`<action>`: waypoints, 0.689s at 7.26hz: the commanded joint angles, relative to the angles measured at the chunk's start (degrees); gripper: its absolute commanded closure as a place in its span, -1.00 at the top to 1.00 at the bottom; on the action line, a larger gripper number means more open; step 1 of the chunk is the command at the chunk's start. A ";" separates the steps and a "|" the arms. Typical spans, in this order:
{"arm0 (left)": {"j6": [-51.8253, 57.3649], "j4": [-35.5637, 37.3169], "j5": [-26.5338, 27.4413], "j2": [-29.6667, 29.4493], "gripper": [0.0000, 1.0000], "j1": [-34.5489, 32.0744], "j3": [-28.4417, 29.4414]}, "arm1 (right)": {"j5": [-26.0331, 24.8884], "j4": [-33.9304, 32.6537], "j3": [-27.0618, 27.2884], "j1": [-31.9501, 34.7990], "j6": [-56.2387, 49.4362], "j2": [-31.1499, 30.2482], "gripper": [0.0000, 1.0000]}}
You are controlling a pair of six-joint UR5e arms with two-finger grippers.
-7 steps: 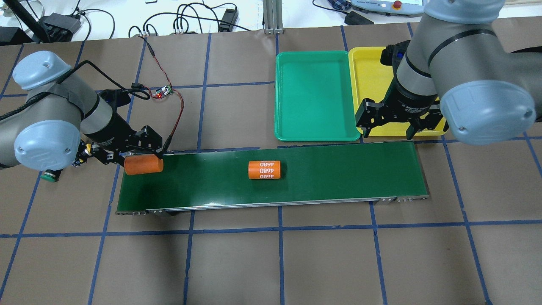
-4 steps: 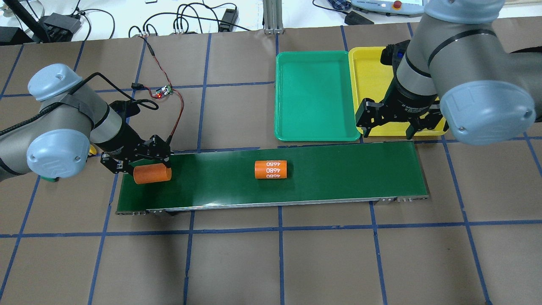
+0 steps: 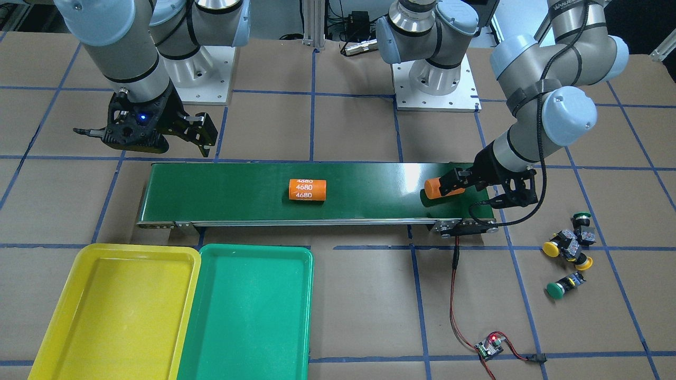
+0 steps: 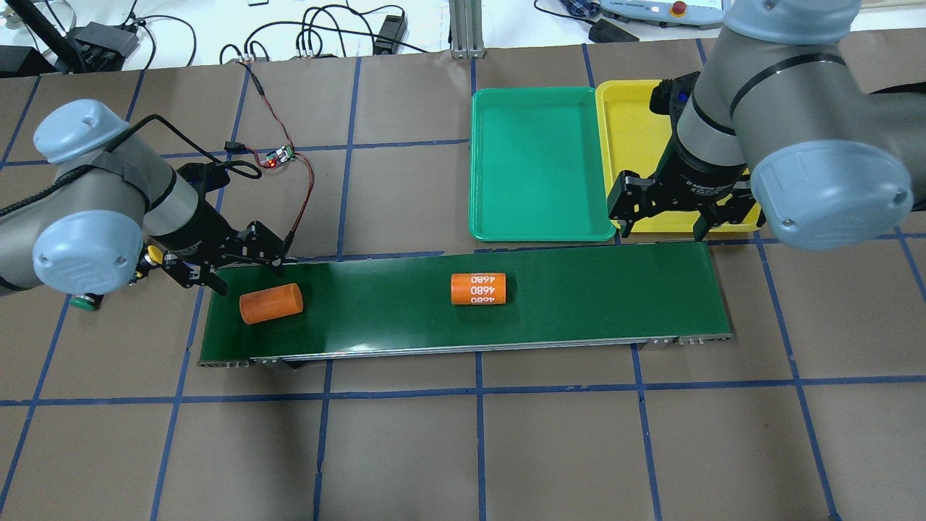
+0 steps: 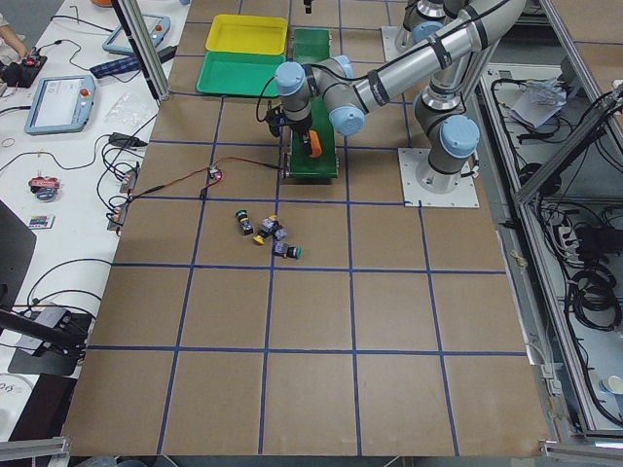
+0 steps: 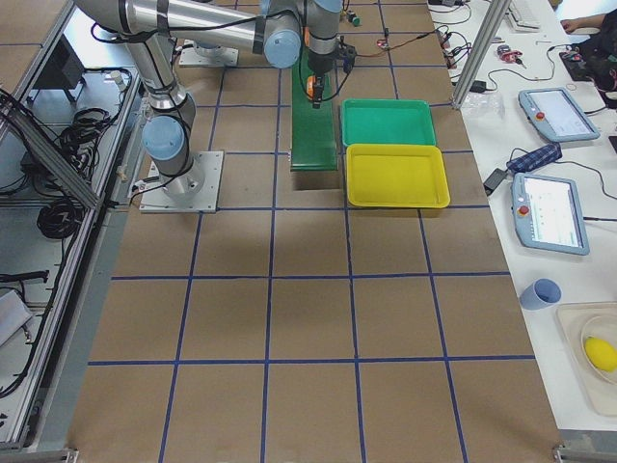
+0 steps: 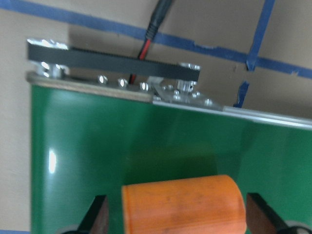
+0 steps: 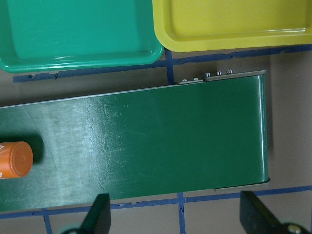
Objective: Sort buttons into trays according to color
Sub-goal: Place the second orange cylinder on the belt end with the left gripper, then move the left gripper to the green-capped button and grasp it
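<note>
Several buttons (image 3: 567,247) with yellow and green caps lie loose on the table beside the belt's end, near my left arm. In the overhead view only a yellow cap (image 4: 153,254) and a green cap (image 4: 85,302) show under that arm. The green tray (image 4: 539,163) and yellow tray (image 4: 628,137) sit side by side beyond the belt, both empty. My left gripper (image 4: 247,276) is open over the belt's end, with a plain orange cylinder (image 4: 271,303) lying free between its fingers (image 7: 97,217). My right gripper (image 4: 662,226) is open and empty above the right part of the belt.
A long dark-green conveyor belt (image 4: 579,297) runs across the middle. An orange cylinder printed "4680" (image 4: 478,289) lies on it mid-belt. A small circuit board (image 4: 278,155) with red-black wires lies behind the belt's left end.
My left gripper stayed open and has barely moved. Both cylinders have moved right along the belt. The right arm has not moved.
</note>
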 commanded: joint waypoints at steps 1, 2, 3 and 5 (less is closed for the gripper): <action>6.61 -4.01 0.24 -1.08 1.00 5.65 7.15 | 0.02 -0.24 0.50 0.00 0.01 0.00 0.86; 9.07 -4.11 0.24 -2.74 1.00 8.99 9.53 | -0.07 -0.16 0.58 0.00 0.01 0.00 0.86; 16.93 -3.24 0.33 -5.28 1.00 10.76 11.64 | 0.11 -0.24 0.59 0.00 0.01 0.00 0.86; 24.89 -2.18 0.59 -13.09 1.00 13.40 20.14 | 0.02 -0.16 0.59 0.00 0.01 0.00 0.86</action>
